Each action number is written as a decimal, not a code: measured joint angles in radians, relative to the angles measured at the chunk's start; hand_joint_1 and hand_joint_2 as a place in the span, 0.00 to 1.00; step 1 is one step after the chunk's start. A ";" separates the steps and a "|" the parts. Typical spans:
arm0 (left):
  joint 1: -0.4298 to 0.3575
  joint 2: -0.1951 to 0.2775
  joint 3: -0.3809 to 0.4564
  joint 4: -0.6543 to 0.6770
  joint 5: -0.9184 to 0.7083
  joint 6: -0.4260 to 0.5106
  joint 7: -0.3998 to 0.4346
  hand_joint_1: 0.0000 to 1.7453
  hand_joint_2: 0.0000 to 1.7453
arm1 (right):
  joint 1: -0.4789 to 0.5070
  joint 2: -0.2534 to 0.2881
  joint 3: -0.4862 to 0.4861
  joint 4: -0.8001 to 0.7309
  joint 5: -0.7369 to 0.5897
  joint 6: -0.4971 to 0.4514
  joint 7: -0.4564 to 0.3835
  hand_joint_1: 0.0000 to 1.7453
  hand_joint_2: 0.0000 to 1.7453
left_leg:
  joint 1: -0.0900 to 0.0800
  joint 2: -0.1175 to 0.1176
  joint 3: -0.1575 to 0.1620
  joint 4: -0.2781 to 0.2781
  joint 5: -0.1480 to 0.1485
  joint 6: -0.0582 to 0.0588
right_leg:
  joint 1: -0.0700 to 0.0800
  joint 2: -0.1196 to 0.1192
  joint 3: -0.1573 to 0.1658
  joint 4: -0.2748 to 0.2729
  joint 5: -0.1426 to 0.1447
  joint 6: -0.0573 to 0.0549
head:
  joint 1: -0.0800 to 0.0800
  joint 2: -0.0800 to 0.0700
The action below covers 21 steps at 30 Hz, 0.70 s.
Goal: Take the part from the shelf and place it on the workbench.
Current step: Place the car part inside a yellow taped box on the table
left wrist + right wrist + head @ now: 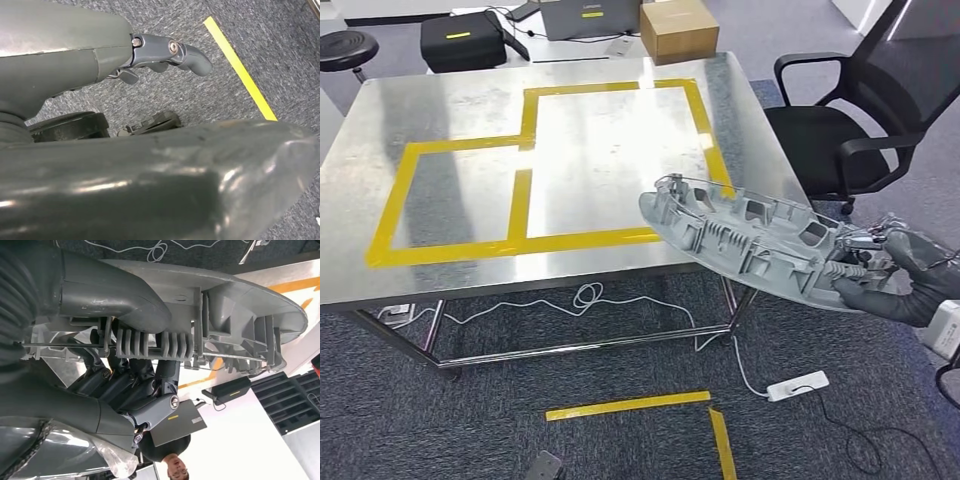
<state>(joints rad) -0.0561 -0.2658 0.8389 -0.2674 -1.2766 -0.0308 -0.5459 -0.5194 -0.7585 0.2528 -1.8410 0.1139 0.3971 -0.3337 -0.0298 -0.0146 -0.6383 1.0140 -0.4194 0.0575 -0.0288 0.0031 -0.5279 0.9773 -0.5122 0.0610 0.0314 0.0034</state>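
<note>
The right hand (882, 272) grips one end of the long grey ribbed plastic part (743, 235), holding it in the air over the near right corner of the shiny metal workbench (456, 100) marked with yellow tape rectangles (520, 185). The left hand (166, 52) hangs over grey carpet (211, 85), holding nothing, fingers slightly curled. No writing is legible.

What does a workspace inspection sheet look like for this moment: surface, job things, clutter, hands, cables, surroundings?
Surface: steel workbench marked with yellow tape outlines; nothing seen on it.
Job's things: grey plastic part held by one end, its far end over the bench's near right corner, not set down.
Clutter: cardboard box and black case behind the bench.
Hands: right hand grips the part; left hand holds nothing, above the carpet.
Cables: white cord under the bench, running to a power strip.
Surroundings: black office chair, yellow floor tape.
</note>
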 joint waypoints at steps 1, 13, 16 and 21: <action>0.000 0.000 0.000 0.000 -0.001 0.000 -0.001 0.00 0.00 | 0.002 -0.004 -0.002 -0.002 -0.002 0.000 0.000 1.00 1.00 | -0.001 0.000 0.000 0.002 -0.002 0.003 | -0.001 0.000 0.001 0.000 -0.001 0.002 | 0.000 0.000; 0.002 -0.002 0.000 0.000 -0.010 0.003 -0.006 0.00 0.00 | 0.030 -0.029 -0.028 -0.016 -0.007 0.001 -0.003 1.00 1.00 | 0.006 0.001 0.047 -0.016 -0.035 0.021 | 0.001 -0.002 -0.150 0.211 -0.021 0.020 | 0.004 0.000; 0.003 -0.003 0.000 0.000 -0.011 0.011 -0.001 0.00 0.00 | 0.034 -0.031 -0.028 -0.017 -0.008 0.001 -0.009 1.00 1.00 | 0.002 0.001 0.060 -0.001 -0.052 0.008 | 0.005 -0.005 -0.071 0.044 0.048 0.008 | 0.003 0.000; 0.003 -0.001 0.000 -0.001 -0.011 0.016 0.005 0.00 0.00 | 0.048 -0.034 -0.032 -0.019 -0.007 0.000 -0.012 1.00 1.00 | -0.007 0.002 0.064 -0.001 -0.059 0.001 | 0.003 -0.005 -0.049 0.023 0.033 -0.012 | -0.004 0.000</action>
<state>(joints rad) -0.0527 -0.2668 0.8388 -0.2682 -1.2878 -0.0144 -0.5405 -0.4717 -0.7928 0.2213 -1.8597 0.1070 0.3968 -0.3462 -0.0371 -0.0127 -0.5740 1.0132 -0.4784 0.0588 -0.0254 -0.0016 -0.5774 0.9998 -0.4792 0.0491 0.0273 0.0034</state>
